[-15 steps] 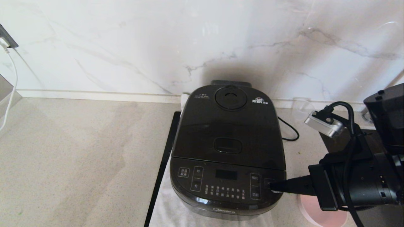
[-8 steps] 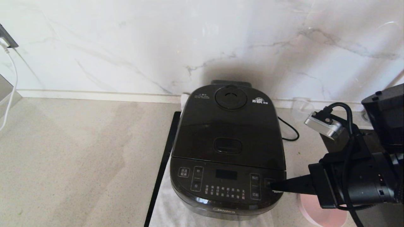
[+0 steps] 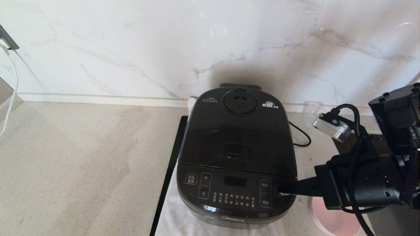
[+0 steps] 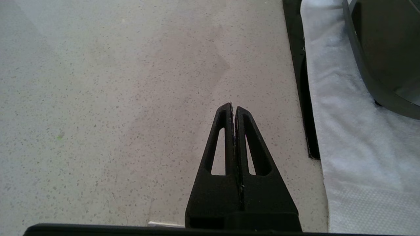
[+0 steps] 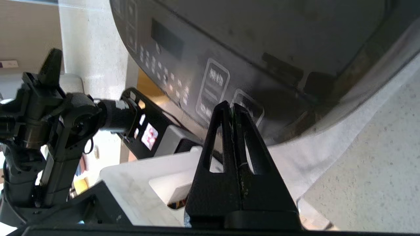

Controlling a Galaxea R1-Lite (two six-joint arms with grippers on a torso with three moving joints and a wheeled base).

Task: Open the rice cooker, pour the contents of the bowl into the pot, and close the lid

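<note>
My right pincer (image 3: 279, 189) closed, level, tips on the rice cooker (image 3: 237, 154) front panel, lid (image 3: 238, 131) down, my left pincer (image 4: 234, 109) closed above the table (image 4: 115, 98).

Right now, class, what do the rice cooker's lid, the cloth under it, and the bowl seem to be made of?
The lid: probably glossy black plastic; it mirrors the light wall. The cloth under the rice cooker: white, soft-looking textile with a fuzzy, matte surface. The bowl: pale pink and smooth, perhaps plastic or ceramic; mostly hidden behind the right gripper, so uncertain.
</note>
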